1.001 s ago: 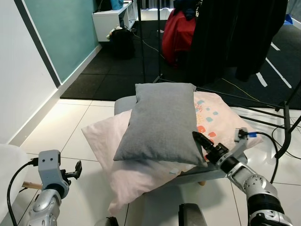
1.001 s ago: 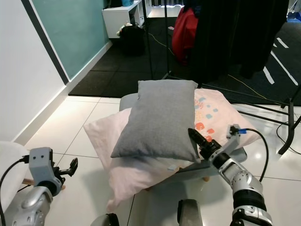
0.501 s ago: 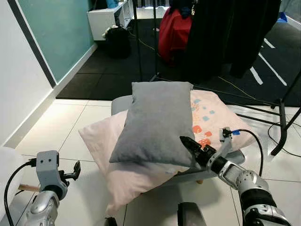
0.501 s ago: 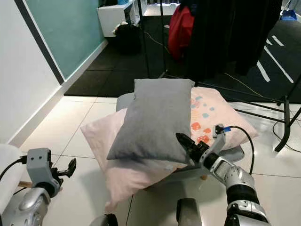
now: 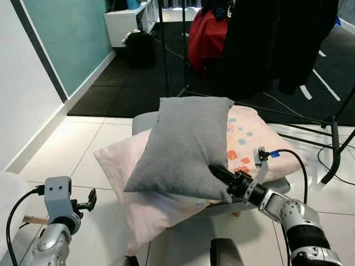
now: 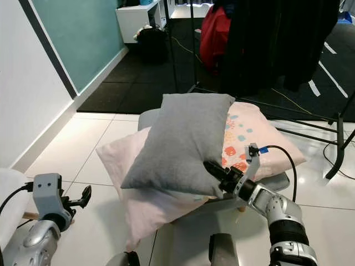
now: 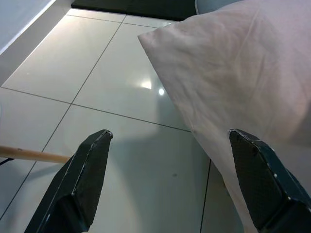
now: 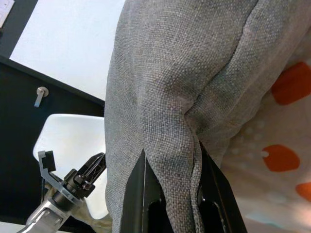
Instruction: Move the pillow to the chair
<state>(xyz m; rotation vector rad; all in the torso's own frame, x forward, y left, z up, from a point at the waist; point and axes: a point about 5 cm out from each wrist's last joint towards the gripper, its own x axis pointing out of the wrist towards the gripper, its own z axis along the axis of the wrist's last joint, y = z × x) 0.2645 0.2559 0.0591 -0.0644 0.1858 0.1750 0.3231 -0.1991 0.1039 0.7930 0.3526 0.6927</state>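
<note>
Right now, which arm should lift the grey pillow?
Right. The right gripper has its jaws pinched on the near corner of the grey pillow, as the right wrist view confirms. The left gripper hangs open over the floor tiles, beside the pink pillow.

No legible text, label, brand, number or sign is showing on any surface in these views.
</note>
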